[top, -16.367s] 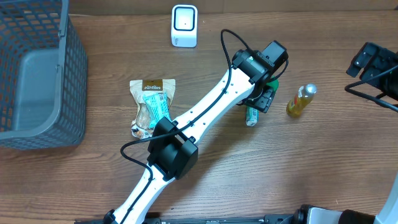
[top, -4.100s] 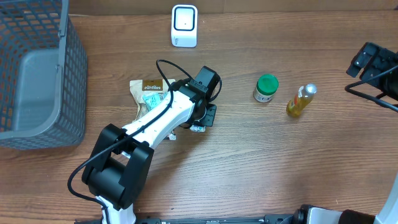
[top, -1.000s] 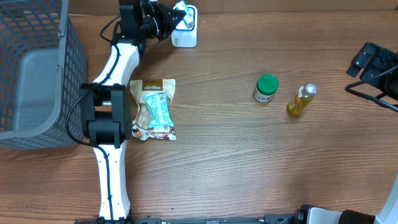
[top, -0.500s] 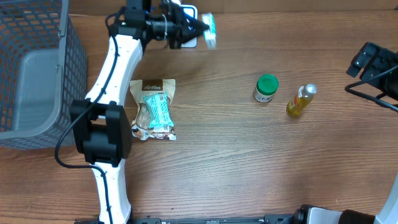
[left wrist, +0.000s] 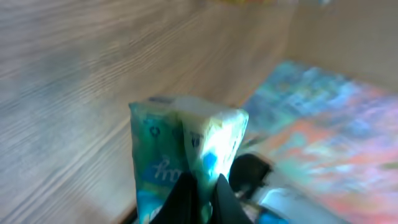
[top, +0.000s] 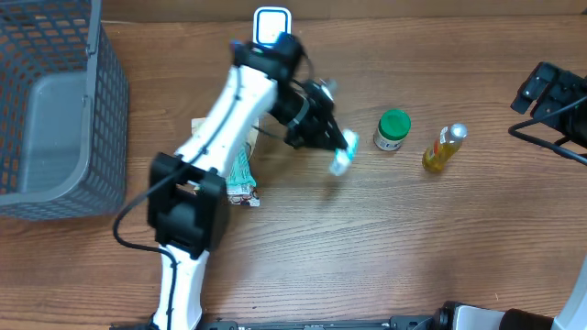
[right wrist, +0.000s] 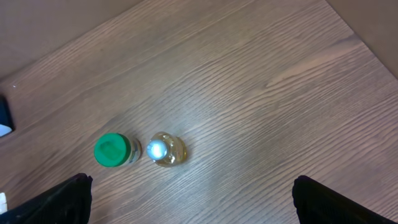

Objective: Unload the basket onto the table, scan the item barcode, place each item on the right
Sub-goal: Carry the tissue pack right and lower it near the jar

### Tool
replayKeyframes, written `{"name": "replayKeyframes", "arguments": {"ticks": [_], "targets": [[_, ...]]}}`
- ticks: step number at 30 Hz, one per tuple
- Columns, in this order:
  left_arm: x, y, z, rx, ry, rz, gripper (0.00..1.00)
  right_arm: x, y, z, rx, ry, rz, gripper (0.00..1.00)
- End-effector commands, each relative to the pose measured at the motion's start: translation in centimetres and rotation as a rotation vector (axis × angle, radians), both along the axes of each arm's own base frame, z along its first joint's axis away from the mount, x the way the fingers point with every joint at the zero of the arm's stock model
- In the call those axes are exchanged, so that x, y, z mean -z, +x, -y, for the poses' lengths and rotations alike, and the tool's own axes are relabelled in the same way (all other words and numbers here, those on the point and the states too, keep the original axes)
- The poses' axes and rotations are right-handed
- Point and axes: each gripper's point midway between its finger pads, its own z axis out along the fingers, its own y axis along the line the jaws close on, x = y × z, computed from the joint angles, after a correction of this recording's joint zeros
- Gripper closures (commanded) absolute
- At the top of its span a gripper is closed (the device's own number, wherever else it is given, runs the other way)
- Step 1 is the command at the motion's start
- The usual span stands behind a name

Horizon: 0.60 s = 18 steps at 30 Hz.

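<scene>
The small teal packet (top: pixel 341 161) hangs above the middle of the counter (top: pixel 367 247), pinched at its end by the left tool (top: pixel 328 142), whose jaws are closed tight on it; the left wrist view shows the dark fingers (left wrist: pixel 186 198) meeting over the wrapper's edge. In the overhead view the green-lidded jar (top: pixel 393 128) stands near the packet at its 2 o'clock, and the yellow bottle (top: pixel 444 148) stands just beyond the jar towards 3 o'clock. The white scanner (top: pixel 271 23) sits at the counter's 12 o'clock edge, partly behind the left arm's bend. The snack bag (top: pixel 240 174) lies at the packet's 9 o'clock, half covered by the arm. The grey basket (top: pixel 55 110) fills the 10 o'clock corner. The right tool (right wrist: pixel 196 202) is spread wide with nothing in it, out at the 3 o'clock edge.

Half a second ago the packet was up beside the scanner; it has swung down and away towards the jar. Nothing else has shifted.
</scene>
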Motion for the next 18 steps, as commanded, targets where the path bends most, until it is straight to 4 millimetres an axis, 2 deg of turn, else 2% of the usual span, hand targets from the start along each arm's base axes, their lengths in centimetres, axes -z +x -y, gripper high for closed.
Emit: {"name": "replayKeyframes", "arguments": {"ticks": [1,5,8,14,18], "targets": [[1.8,-2.3,1.1,0.167,0.141,0.169,0.95,-0.1,0.0,0.1,0.0,-0.005,0.003,0.0],[3.7,-3.9,2.2,0.204,0.322,0.249,0.96,-0.1,0.0,0.1,0.0,-0.005,0.003,0.0],[4.7,-4.2,2.7,0.179,0.441,0.304,0.96,-0.1,0.0,0.1,0.0,-0.005,0.003,0.0],[5.4,-4.6,4.5,0.14,0.561,0.435,0.96,-0.1,0.0,0.1,0.0,-0.005,0.003,0.0],[5.7,-4.8,4.7,0.094,0.645,0.491,0.96,-0.1,0.0,0.1,0.0,-0.005,0.003,0.0]]}}
